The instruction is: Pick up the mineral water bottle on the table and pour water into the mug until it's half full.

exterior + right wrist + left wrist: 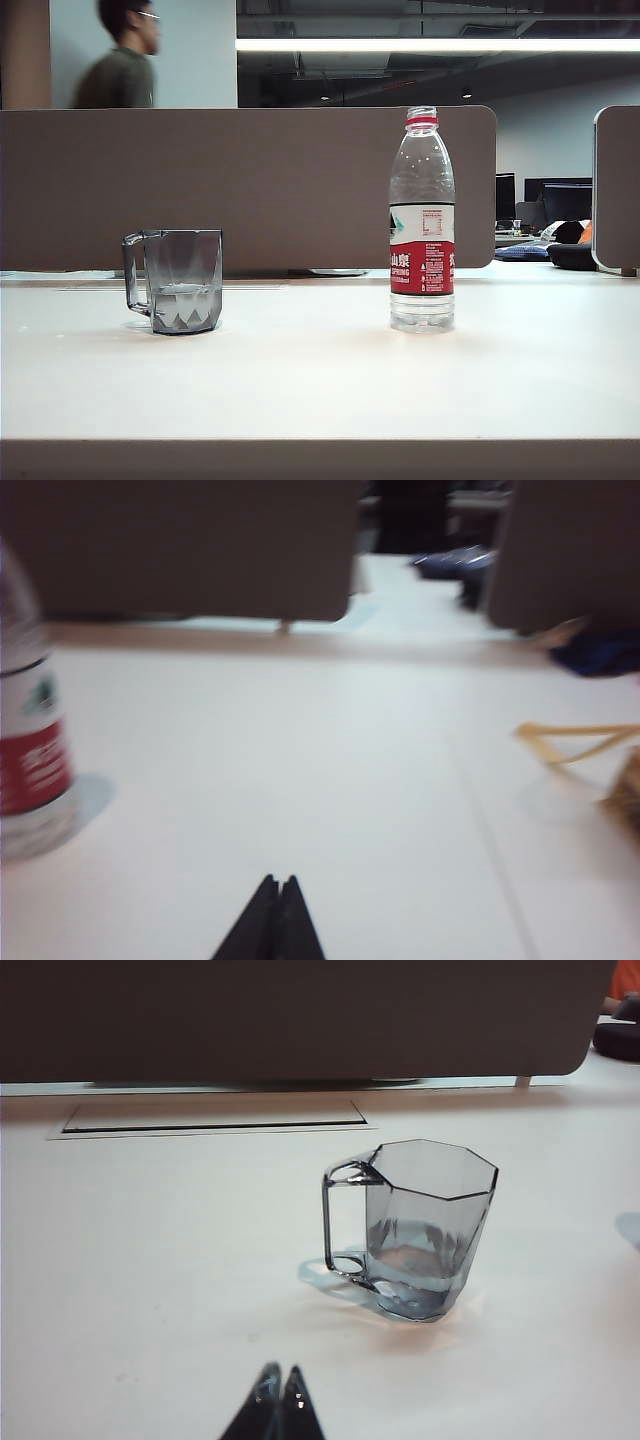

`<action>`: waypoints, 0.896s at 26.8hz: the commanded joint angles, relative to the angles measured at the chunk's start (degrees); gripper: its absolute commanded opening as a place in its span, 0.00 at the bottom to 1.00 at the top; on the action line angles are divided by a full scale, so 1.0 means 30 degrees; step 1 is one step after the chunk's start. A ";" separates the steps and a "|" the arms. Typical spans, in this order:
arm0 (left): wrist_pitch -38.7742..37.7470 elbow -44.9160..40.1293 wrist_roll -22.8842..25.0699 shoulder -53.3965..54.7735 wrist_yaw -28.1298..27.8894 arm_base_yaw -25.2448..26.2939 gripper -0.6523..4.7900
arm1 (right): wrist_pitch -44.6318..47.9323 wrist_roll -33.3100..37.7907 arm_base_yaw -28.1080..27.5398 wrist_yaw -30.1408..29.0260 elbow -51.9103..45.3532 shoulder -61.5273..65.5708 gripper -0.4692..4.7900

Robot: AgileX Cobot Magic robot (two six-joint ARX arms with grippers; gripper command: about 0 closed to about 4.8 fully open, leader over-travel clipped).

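Observation:
The mineral water bottle (pixel 422 220) stands upright and capless on the table (pixel 320 380), right of centre; its label also shows in the right wrist view (pixel 30 750). The smoky grey mug (pixel 180 280) stands to its left with water (pixel 415 1260) in its lower part, handle turned away from the bottle. In the left wrist view the mug (pixel 425 1225) sits a short way ahead of my left gripper (pixel 280 1372), which is shut and empty. My right gripper (pixel 278 882) is shut and empty, with the bottle well off to one side. Neither arm appears in the exterior view.
A brown partition (pixel 250 190) runs behind the table, with a person (pixel 120 60) walking past beyond it. A yellowish strap (pixel 575 740) lies on the table off to the side of my right gripper. A cable-slot cover (pixel 215 1115) sits near the partition.

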 commanded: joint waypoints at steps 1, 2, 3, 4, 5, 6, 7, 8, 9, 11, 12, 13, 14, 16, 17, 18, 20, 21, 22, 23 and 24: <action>0.1209 0.0066 0.0175 0.0007 0.0058 0.0204 0.11 | 0.1625 -0.0058 -0.1013 -0.0051 -0.0102 0.0007 0.08; 0.1479 0.0058 0.0175 0.0007 0.0029 0.0211 0.11 | 0.1829 0.0102 -0.1304 -0.0095 -0.0102 0.0007 0.08; 0.1705 0.0066 0.0182 0.0007 -0.0051 0.0211 0.11 | 0.1887 0.0393 -0.1472 -0.0117 -0.0102 0.0007 0.08; 0.1821 0.0066 0.0197 0.0015 -0.0066 0.0211 0.11 | 0.1872 0.0619 -0.1566 -0.0109 -0.0102 0.0007 0.08; 0.1894 0.0066 0.0415 0.0007 -0.0080 0.0211 0.11 | 0.1690 0.0648 -0.1661 -0.0109 -0.0102 0.0007 0.08; 0.1894 0.0066 0.0452 0.0007 -0.0073 0.0211 0.11 | 0.1552 0.0648 -0.1661 -0.0102 -0.0102 0.0007 0.08; 0.1880 0.0066 0.0452 0.0007 -0.0073 0.0211 0.11 | 0.1457 0.0648 -0.1661 -0.0102 -0.0102 0.0007 0.08; 0.1865 0.0066 0.0452 0.0007 -0.0073 0.0204 0.11 | 0.1370 0.0648 -0.1661 -0.0102 -0.0102 0.0007 0.08; 0.1836 0.0066 0.0452 0.0007 -0.0066 0.0204 0.11 | 0.1311 0.0648 -0.1661 -0.0102 -0.0102 0.0007 0.08; 0.1719 0.0066 0.0452 0.0007 -0.0058 0.0160 0.11 | 0.1086 0.0648 -0.1610 -0.0109 -0.0102 0.0007 0.08; 0.1705 0.0066 0.0452 0.0000 -0.0051 0.0160 0.11 | 0.0918 0.0648 -0.1610 -0.0102 -0.0102 0.0007 0.08; 0.1698 0.0066 0.0452 0.0000 -0.0051 0.0160 0.11 | 0.0823 0.0648 -0.1603 -0.0029 -0.0102 0.0007 0.08; 0.1698 0.0066 0.0452 0.0000 -0.0058 0.0160 0.11 | 0.0801 0.0648 -0.1596 -0.0022 -0.0102 0.0007 0.08; 0.1698 0.0066 0.0452 0.0000 -0.0058 0.0160 0.11 | 0.0794 0.0648 -0.1603 -0.0022 -0.0102 0.0007 0.08; 0.1698 0.0066 0.0452 0.0000 -0.0058 0.0160 0.11 | 0.0787 0.0648 -0.1610 -0.0022 -0.0102 0.0007 0.08; 0.1690 0.0066 0.0452 0.0000 -0.0051 0.0160 0.11 | 0.0772 0.0648 -0.1610 -0.0015 -0.0102 0.0007 0.08; 0.1683 0.0066 0.0452 0.0000 -0.0051 0.0160 0.11 | 0.0772 0.0648 -0.1610 -0.0015 -0.0102 0.0007 0.08; 0.1668 0.0066 0.0452 0.0000 -0.0051 0.0160 0.11 | 0.0765 0.0648 -0.1610 -0.0015 -0.0102 0.0007 0.08; 0.1661 0.0066 0.0452 0.0000 -0.0051 0.0160 0.11 | 0.0765 0.0648 -0.1610 -0.0015 -0.0102 0.0007 0.08; 0.1654 0.0066 0.0452 0.0000 -0.0051 0.0160 0.11 | 0.0765 0.0648 -0.1610 -0.0015 -0.0102 0.0007 0.08; 0.1654 0.0066 0.0452 0.0000 -0.0051 0.0160 0.11 | 0.0758 0.0648 -0.1610 -0.0015 -0.0102 0.0007 0.08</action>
